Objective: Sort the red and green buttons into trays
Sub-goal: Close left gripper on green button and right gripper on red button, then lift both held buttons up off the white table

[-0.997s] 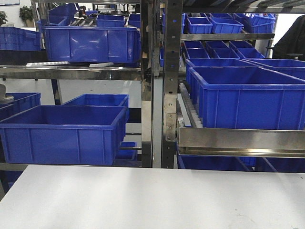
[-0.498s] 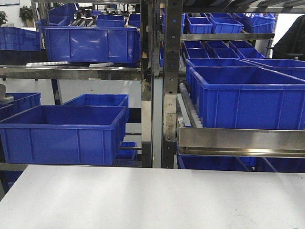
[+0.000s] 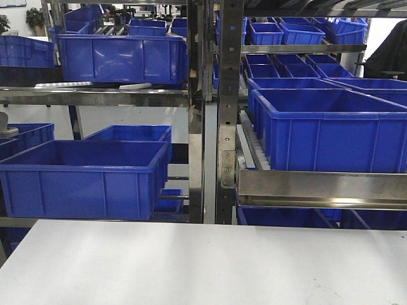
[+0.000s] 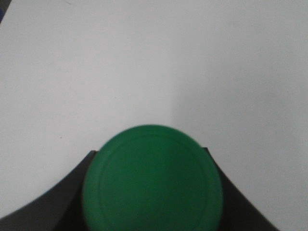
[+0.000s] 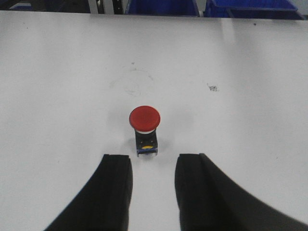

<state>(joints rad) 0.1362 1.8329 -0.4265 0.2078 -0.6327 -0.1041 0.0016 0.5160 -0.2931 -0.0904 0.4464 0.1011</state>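
Right pincer [image 5: 153, 161] apart, red button [image 5: 144, 126] on worktop [image 5: 57, 72] just ahead: advance centred, clamp dark body below cap. Left pincer [image 4: 149, 152] clamped on green button [image 4: 151, 187].

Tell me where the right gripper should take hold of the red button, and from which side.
Grip the red button by its dark blocky body, not the round cap, which could slip. Come straight forward: the open right gripper already faces it, so its fingers would close on the flat sides.
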